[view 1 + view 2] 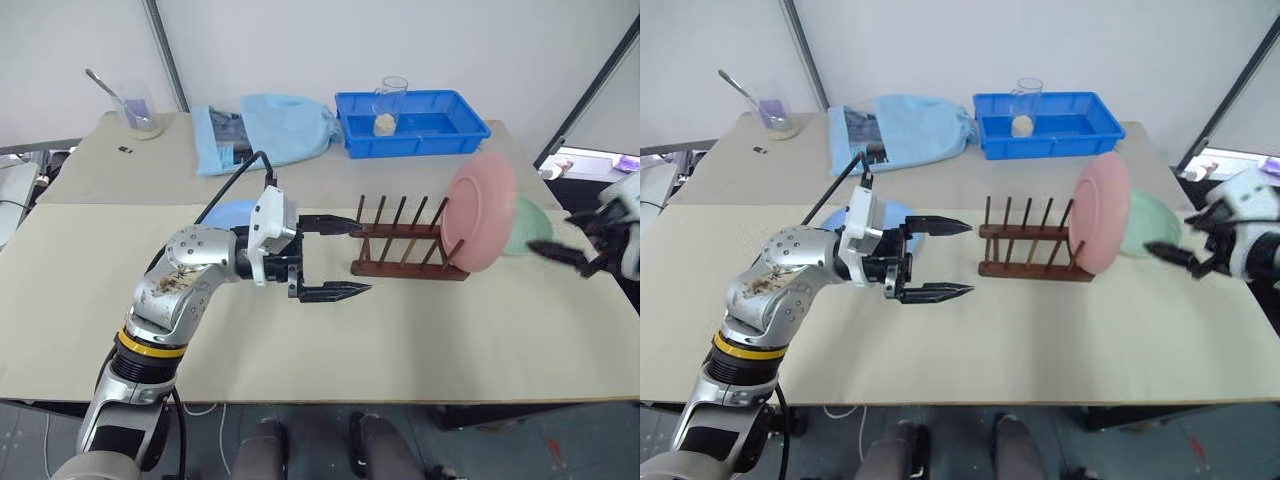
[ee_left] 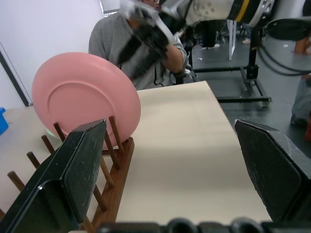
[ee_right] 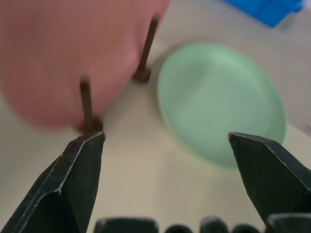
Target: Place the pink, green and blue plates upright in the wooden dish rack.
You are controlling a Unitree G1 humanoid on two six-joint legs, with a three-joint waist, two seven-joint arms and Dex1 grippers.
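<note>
The pink plate [image 1: 480,212] stands upright between the pegs at the right end of the wooden dish rack [image 1: 400,262]. Just right of the rack, the green plate [image 1: 530,228] lies flat on the table. A sliver of the blue plate [image 1: 230,213] shows behind my left arm, left of the rack. My left gripper [image 1: 360,258] hovers open and empty just left of the rack, pointing toward it. My right gripper [image 3: 165,137] is open and empty near the table's right edge, facing the green plate [image 3: 218,102] and the rack's end pegs.
At the back of the table sit a blue tray [image 1: 455,130] holding a glass, a light blue cloth bag [image 1: 275,128] and a glass with a spoon [image 1: 140,112]. A person in a grey shirt [image 2: 104,41] sits beyond the table's right end.
</note>
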